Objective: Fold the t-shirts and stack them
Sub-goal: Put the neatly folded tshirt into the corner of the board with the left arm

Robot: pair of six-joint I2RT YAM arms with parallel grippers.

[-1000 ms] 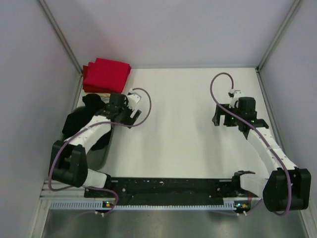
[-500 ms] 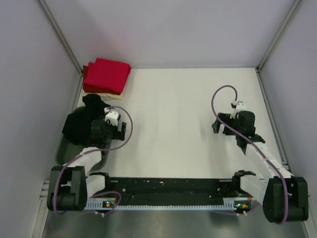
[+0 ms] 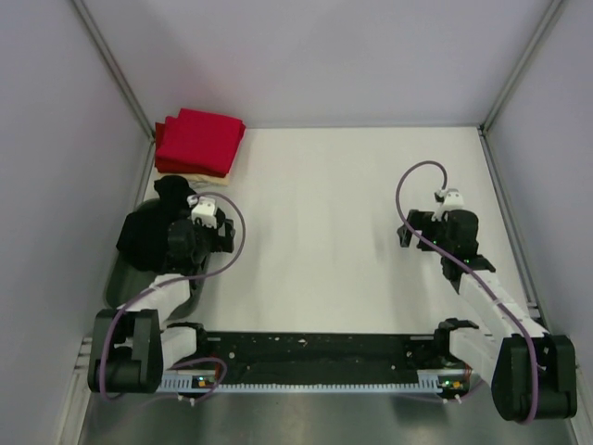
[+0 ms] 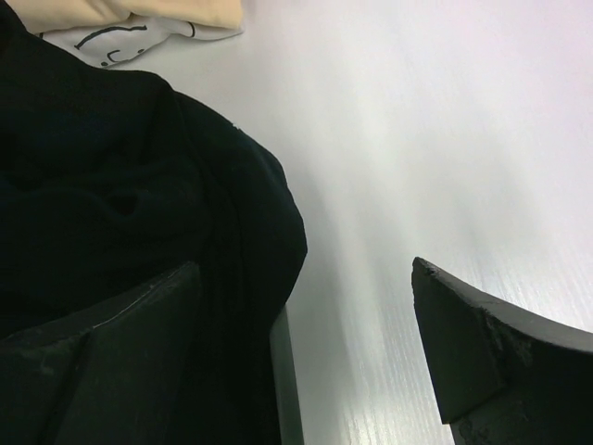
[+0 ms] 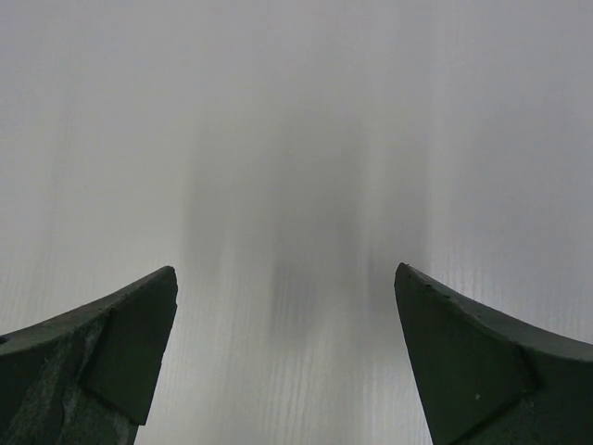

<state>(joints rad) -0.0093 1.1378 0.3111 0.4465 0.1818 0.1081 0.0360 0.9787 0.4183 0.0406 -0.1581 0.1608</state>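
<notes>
A stack of folded red t-shirts (image 3: 197, 141) lies at the far left corner, on top of a cream shirt (image 3: 202, 176). The cream shirt's edge also shows at the top of the left wrist view (image 4: 139, 13). My left gripper (image 3: 215, 237) is open and empty. It sits low beside a heap of black cloth (image 3: 148, 232), which fills the left of the left wrist view (image 4: 111, 185). Its fingers (image 4: 491, 362) stand wide apart around (image 4: 306, 343). My right gripper (image 3: 419, 232) is open and empty over bare table (image 5: 285, 343).
The black cloth hangs over a grey bin (image 3: 125, 278) at the left edge; the bin's wall shows in the left wrist view (image 4: 283, 380). A white printed cloth (image 4: 111, 42) lies by the cream shirt. Grey walls enclose the white table (image 3: 324, 204) on three sides.
My left arm has drawn back from beside the red stack to the near left, next to the black cloth. My right arm has drawn back slightly toward its base.
</notes>
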